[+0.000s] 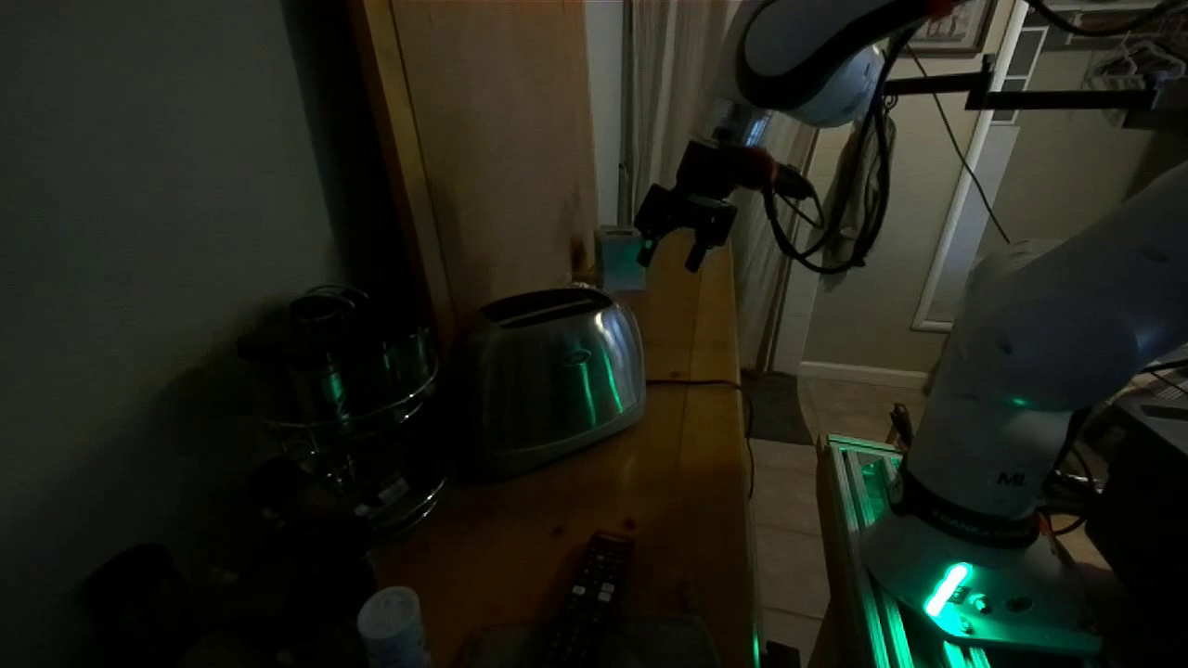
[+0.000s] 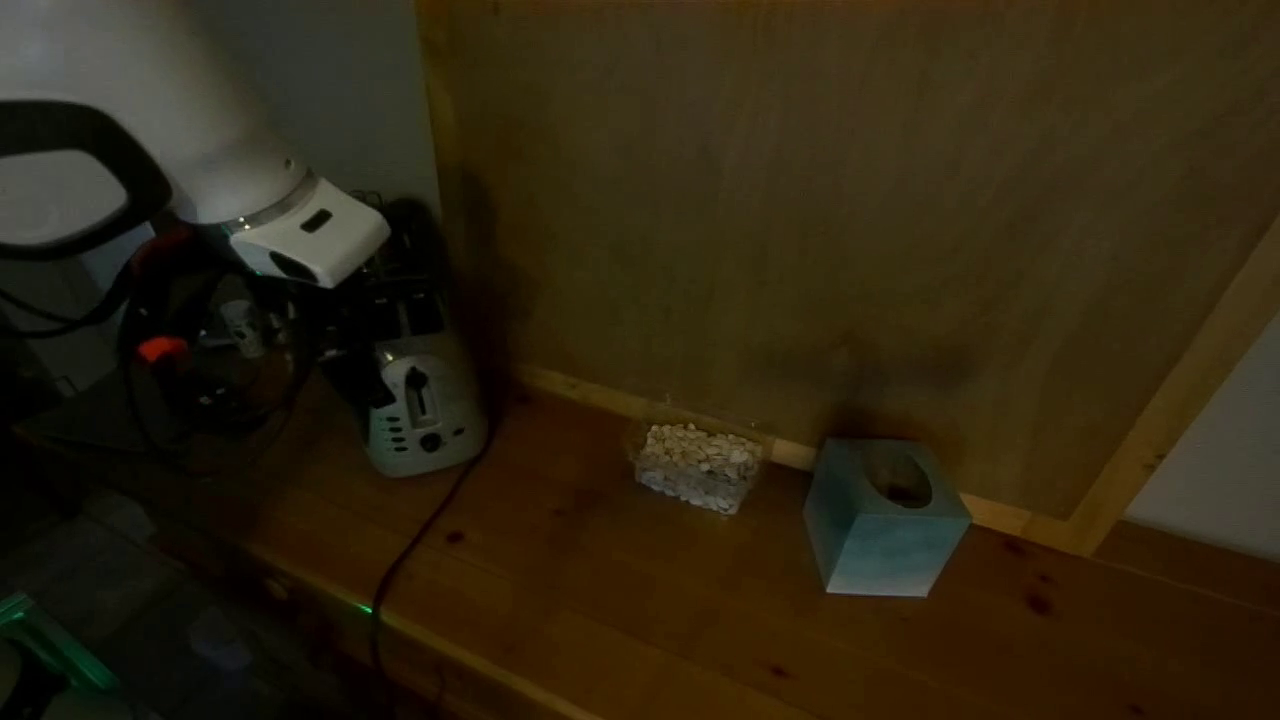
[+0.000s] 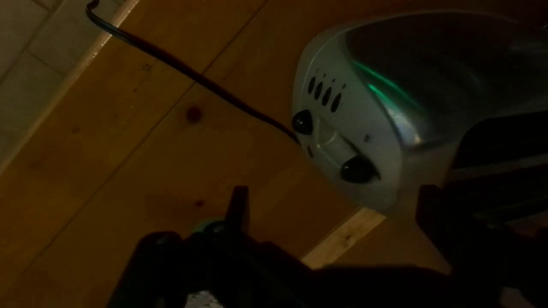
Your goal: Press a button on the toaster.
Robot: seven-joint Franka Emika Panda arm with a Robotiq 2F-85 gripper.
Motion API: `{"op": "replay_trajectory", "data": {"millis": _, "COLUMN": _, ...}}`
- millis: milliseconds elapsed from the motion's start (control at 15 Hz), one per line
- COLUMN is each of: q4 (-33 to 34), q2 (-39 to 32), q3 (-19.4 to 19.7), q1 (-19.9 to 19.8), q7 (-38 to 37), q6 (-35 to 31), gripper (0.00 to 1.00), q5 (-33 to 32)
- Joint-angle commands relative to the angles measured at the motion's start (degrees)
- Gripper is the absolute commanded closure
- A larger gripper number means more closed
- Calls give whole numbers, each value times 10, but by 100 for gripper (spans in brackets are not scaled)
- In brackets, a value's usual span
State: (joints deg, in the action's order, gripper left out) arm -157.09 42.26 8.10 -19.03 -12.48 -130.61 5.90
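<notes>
The shiny steel toaster (image 1: 557, 371) stands on the wooden counter and also shows in an exterior view (image 2: 430, 455). In the wrist view the toaster (image 3: 428, 68) fills the upper right, with its pale control end facing left. That end has a row of small dark buttons (image 3: 325, 97), a black dial (image 3: 302, 122) and a black lever knob (image 3: 358, 169). My gripper (image 1: 671, 255) is open and empty, above and beyond the control end of the toaster. In the wrist view my gripper (image 3: 334, 190) has its fingers wide apart, touching nothing that I can see.
A blue box (image 2: 885, 530) and a clear container of pale flakes (image 2: 698, 467) stand along the wooden panel (image 2: 850, 200). A black cord (image 3: 192, 72) crosses the counter. A remote (image 1: 592, 594), a white jar (image 1: 392, 620) and a dark wire rack (image 1: 408, 399) are near the toaster.
</notes>
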Motion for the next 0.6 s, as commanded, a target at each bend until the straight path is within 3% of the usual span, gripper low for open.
{"op": "replay_trajectory", "data": {"millis": 0, "q4": -2, "q2": 51, "q3": -17, "q1": 46, "q7": 44, "q6": 36, "gripper": 0, "q5": -10}}
{"op": "replay_trajectory", "data": {"millis": 267, "q4": 0, "q2": 81, "q3": -35, "q1": 91, "q7": 96, "q6": 34, "gripper": 0, "q5": -20}}
{"op": "replay_trajectory", "data": {"millis": 333, "q4": 1, "q2": 60, "q3": -30, "q1": 80, "q7": 69, "q6": 29, "gripper": 0, "q5": -7}}
{"op": "replay_trajectory", "data": {"millis": 533, "q4": 1, "q2": 74, "q3": -33, "q1": 93, "q7": 84, "q6": 28, "gripper": 0, "q5": -11}}
